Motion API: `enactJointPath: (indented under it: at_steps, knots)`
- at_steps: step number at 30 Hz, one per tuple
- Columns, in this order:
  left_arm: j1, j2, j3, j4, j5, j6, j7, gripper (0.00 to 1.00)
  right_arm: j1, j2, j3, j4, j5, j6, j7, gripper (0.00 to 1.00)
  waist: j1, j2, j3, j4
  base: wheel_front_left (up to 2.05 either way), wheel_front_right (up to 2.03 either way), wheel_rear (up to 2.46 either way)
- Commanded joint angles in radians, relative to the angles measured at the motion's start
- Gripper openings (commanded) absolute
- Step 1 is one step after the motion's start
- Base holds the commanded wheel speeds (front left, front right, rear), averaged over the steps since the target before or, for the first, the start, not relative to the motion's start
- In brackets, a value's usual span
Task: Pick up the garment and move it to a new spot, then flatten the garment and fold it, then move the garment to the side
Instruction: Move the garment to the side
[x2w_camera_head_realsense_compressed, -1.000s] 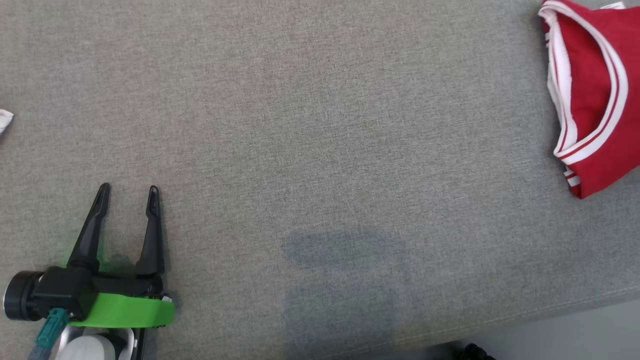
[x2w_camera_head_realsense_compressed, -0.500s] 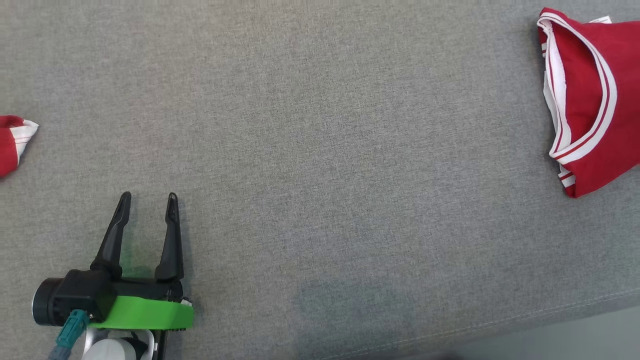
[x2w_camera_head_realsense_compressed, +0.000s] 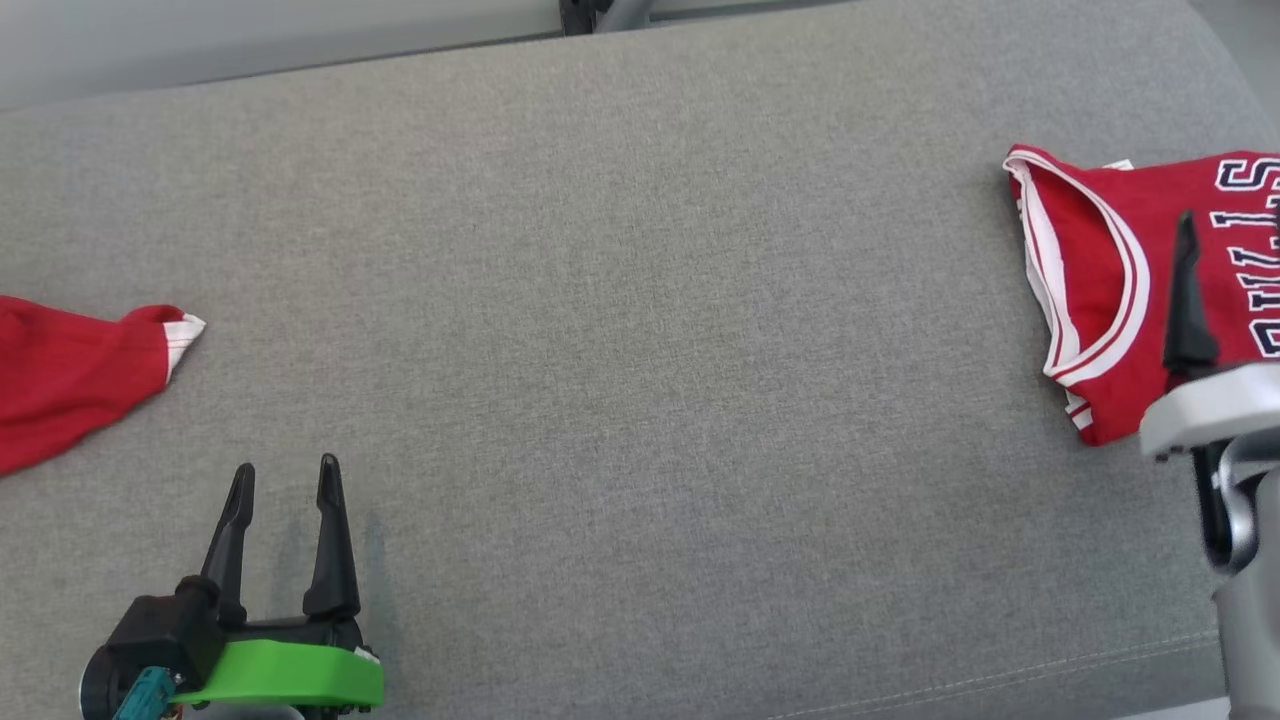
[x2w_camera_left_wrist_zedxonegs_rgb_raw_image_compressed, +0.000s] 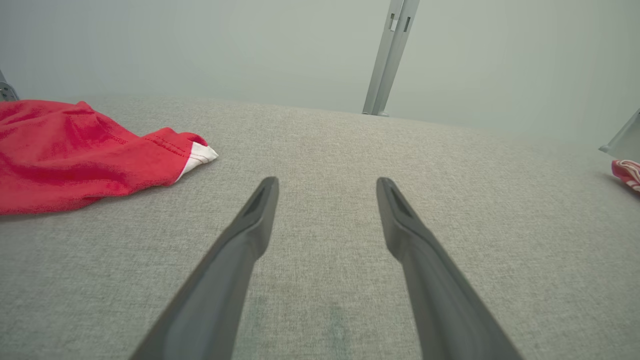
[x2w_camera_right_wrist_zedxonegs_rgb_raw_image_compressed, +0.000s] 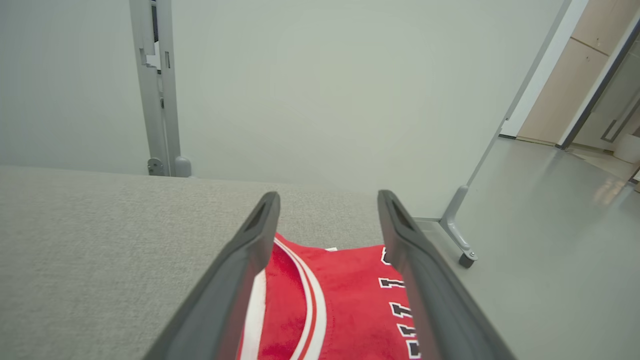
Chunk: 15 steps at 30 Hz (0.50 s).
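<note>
The left hand (x2w_camera_head_realsense_compressed: 285, 465) has two long dark fingers (x2w_camera_head_realsense_compressed: 228, 530), thin and narrowing toward the tip. In the left wrist view each one has a shallow long groove on its inner side, near the tip. They stand on a black block (x2w_camera_head_realsense_compressed: 165, 625). Under this block sits a bright green band (x2w_camera_head_realsense_compressed: 290, 672) with a rounded corner. A teal plug (x2w_camera_head_realsense_compressed: 140, 692) comes out at the side of the block, next to a black round cap (x2w_camera_head_realsense_compressed: 95, 690). The right hand (x2w_camera_head_realsense_compressed: 1232, 225) has the same dark, grooved fingers, fixed on a pale grey plate (x2w_camera_head_realsense_compressed: 1205, 405). Below the plate are a dark curved part (x2w_camera_head_realsense_compressed: 1213, 510) and a light grey forearm (x2w_camera_head_realsense_compressed: 1250, 640).
</note>
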Motion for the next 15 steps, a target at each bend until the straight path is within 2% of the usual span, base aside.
enactJointPath:
  at_steps: [1, 8, 15]
  knots:
    - [0.029, -0.002, 0.005, 0.015, -0.007, 0.000, 0.000, 1.00, 0.103, 0.037, 0.024, -0.075, 0.021, -0.002, -0.002, 1.00, -0.0001, -0.0001, -0.118, 0.043, 0.00, 0.00, 0.00]
    - [0.062, -0.005, 0.016, 0.062, -0.007, -0.002, 0.000, 1.00, 0.327, 0.146, 0.065, -0.232, 0.032, -0.002, -0.002, 1.00, -0.0001, -0.0001, -0.186, 0.059, 0.00, 0.00, 0.00]
    - [0.094, -0.005, 0.018, 0.105, -0.025, 0.008, 0.000, 1.00, 0.471, 0.209, 0.096, -0.272, 0.003, -0.002, -0.003, 1.00, -0.0001, -0.0001, -0.238, 0.061, 0.00, 0.00, 0.00]
